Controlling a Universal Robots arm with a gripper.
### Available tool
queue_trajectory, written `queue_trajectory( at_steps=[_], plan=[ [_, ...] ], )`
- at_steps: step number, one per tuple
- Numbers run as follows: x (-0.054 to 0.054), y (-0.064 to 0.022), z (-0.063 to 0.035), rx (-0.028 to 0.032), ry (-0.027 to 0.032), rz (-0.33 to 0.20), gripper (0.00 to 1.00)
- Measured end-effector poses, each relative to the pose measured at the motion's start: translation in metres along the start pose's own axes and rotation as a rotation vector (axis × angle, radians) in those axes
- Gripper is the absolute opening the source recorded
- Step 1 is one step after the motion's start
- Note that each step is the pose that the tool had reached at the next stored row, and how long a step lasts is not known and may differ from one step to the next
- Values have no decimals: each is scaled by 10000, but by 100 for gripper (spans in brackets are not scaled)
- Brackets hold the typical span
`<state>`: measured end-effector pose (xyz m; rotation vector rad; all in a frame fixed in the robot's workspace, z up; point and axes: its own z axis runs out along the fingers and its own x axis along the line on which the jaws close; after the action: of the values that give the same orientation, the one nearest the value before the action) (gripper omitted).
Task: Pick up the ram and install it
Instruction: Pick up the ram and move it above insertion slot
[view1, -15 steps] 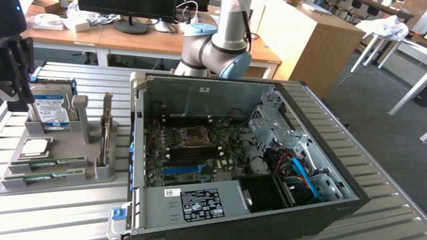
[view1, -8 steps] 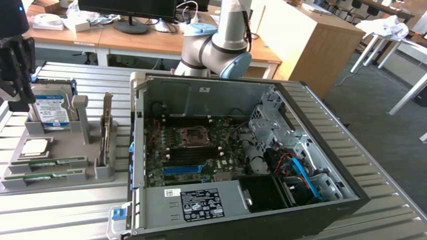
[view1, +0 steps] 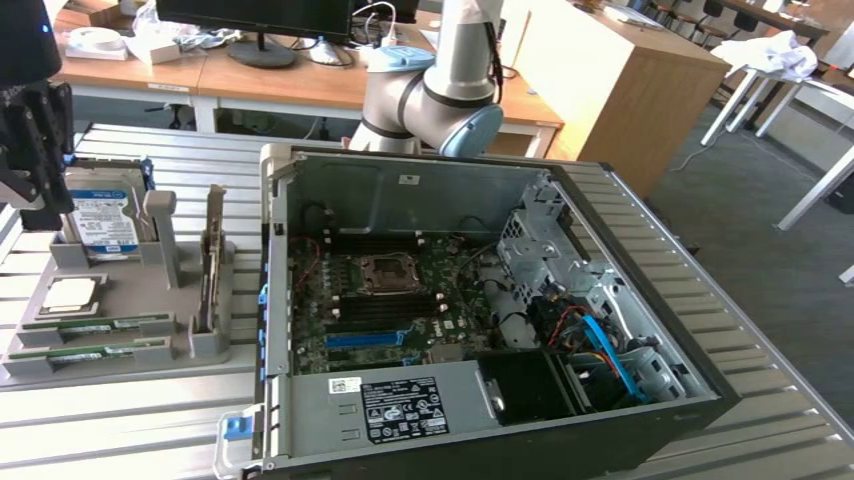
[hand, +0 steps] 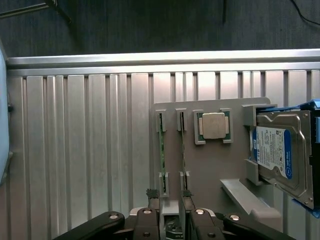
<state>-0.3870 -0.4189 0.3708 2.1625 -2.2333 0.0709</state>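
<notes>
End effector (hand: 172, 227) apart, empty, hovering over holder (hand: 205, 170) on counter (hand: 75, 150). Ram (hand: 162, 145) seated edge-on in holder slot, untouched; second stick (hand: 183, 145) alongside, near CPU (hand: 214, 125).

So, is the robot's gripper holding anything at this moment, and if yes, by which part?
Nothing is held. The gripper is open above the grey plastic tray, and the two long, thin green ram sticks lie in their slots on it.
</notes>
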Motion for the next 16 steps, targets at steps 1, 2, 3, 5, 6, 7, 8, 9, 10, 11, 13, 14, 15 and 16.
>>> queue_trajectory(
  at_steps=[1, 2, 3, 5, 6, 7, 8, 9, 10, 11, 13, 14, 15, 16],
  plan=[
    [0, 0, 2, 1, -38, 1, 30],
    [0, 0, 3, -1, -94, 1, 30],
    [0, 0, 2, -6, -162, 1, 30],
    [-1, 0, 2, -8, -230, 2, 30],
    [-1, 0, 2, -7, -230, 3, 30],
    [0, 0, 21, -8, -234, 1, 30],
    [-1, 0, 30, -8, -234, 2, 30],
    [-2, 0, 40, -8, -234, 2, 30],
    [-3, 0, 53, -8, -234, 2, 30],
    [-4, 0, 66, -7, -235, 2, 30],
    [-5, 1, 91, -8, -234, 2, 30],
    [-6, 1, 104, -8, -234, 2, 30],
    [-6, 1, 116, -8, -234, 2, 30],
    [-7, 1, 127, -8, -234, 1, 30]
  ],
)
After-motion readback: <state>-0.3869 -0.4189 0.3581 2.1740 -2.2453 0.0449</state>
